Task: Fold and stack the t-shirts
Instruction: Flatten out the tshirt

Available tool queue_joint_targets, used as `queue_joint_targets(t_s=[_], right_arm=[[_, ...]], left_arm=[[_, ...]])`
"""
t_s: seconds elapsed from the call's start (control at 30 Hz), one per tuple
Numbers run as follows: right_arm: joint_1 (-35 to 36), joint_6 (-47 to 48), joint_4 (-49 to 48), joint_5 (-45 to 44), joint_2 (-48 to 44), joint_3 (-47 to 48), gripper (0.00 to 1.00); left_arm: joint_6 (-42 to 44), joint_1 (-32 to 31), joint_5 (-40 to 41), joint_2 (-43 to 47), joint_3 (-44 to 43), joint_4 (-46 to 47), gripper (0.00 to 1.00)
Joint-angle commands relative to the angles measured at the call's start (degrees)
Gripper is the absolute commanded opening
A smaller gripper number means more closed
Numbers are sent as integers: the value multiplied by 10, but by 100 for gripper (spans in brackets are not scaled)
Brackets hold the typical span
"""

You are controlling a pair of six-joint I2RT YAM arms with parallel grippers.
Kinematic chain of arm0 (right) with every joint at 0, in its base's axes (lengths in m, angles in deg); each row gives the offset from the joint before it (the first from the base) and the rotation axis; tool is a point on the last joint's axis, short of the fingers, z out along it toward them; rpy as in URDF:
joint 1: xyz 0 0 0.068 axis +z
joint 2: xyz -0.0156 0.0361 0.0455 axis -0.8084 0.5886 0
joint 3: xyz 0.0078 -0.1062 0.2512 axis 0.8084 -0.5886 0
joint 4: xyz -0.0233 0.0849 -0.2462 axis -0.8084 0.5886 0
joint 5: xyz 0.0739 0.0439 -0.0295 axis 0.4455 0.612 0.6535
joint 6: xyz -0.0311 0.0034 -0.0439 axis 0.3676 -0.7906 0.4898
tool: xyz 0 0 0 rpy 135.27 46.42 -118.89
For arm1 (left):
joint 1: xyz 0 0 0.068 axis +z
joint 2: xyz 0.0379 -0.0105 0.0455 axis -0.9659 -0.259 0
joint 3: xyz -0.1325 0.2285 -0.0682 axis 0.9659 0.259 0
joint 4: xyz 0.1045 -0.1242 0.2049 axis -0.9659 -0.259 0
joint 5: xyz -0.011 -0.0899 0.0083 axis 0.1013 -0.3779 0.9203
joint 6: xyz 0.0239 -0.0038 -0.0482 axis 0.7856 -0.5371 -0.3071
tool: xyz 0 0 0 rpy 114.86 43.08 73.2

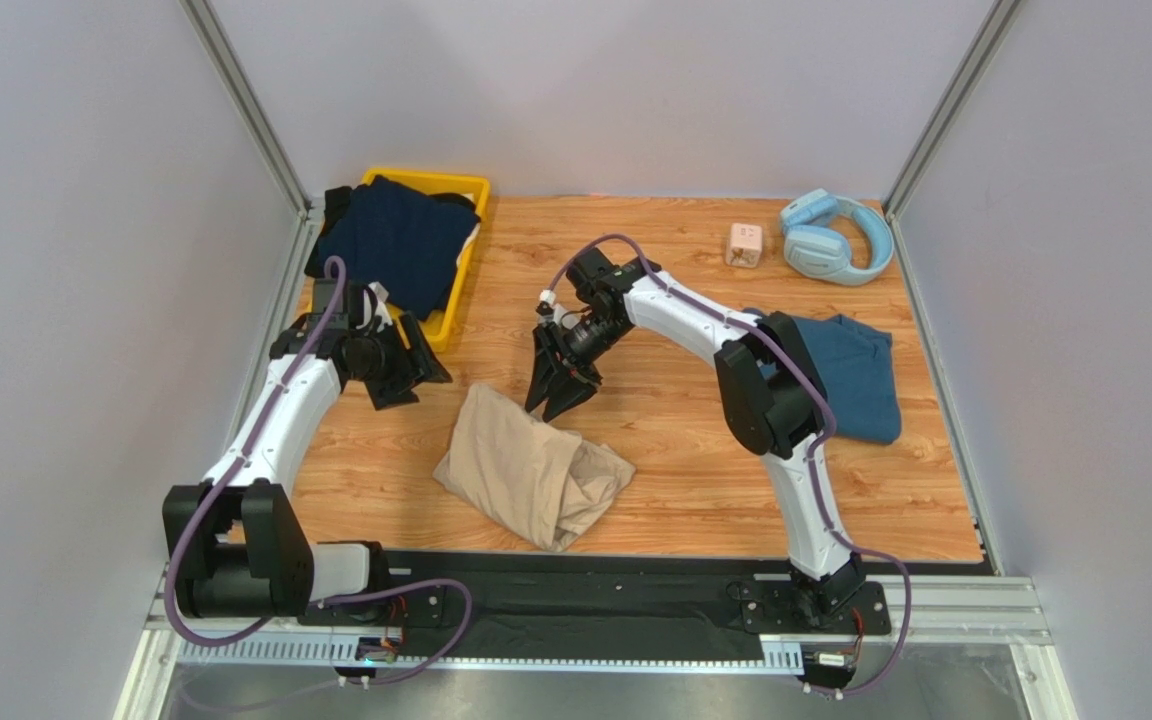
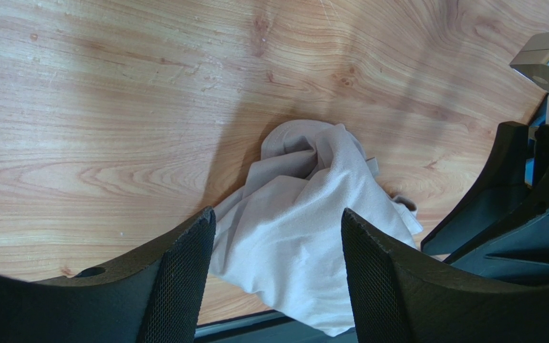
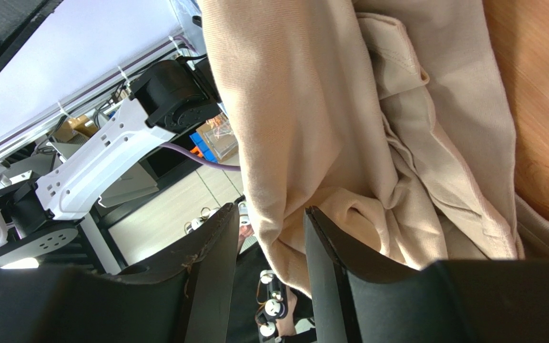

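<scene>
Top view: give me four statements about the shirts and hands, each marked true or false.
1. The beige t-shirt lies crumpled on the table. True.
2. The navy t-shirt lies spread flat on the wood. False: it is draped over the yellow bin.
3. The left hand and the right hand are both open and hold nothing. True.
4. The headphones rest on the teal t-shirt. False: they lie apart from it, at the far right corner.

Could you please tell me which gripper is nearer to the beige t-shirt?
Right. The right gripper hangs open just over the far edge of the beige t-shirt. The left gripper, also open, is off to the shirt's left and clearly apart from it.
</scene>
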Motion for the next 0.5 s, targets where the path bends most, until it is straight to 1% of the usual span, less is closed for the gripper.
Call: queue_joint_targets(t_s=[0.0, 0.23, 0.3, 0.33, 0.37, 0.4, 0.43, 0.47], right_arm=[[13, -8, 2, 13, 9, 12, 44], [25, -11, 1, 21, 17, 9, 44], [24, -13, 1, 22, 21, 5, 43], [24, -14, 1, 23, 24, 3, 35], [24, -14, 0, 23, 26, 4, 15], [23, -13, 0, 21, 27, 5, 4], [22, -11, 1, 18, 29, 6, 0], [22, -10, 1, 16, 28, 12, 0]], left_arm=[[1, 3, -9, -2, 5, 15, 71], [1, 3, -9, -10, 22, 28, 71], [1, 3, -10, -11, 20, 28, 71], [1, 3, -9, -13, 18, 30, 71], [2, 3, -9, -15, 16, 29, 71], [3, 3, -9, -17, 12, 29, 71], [3, 3, -10, -20, 11, 29, 71], [4, 4, -9, -20, 8, 28, 71]])
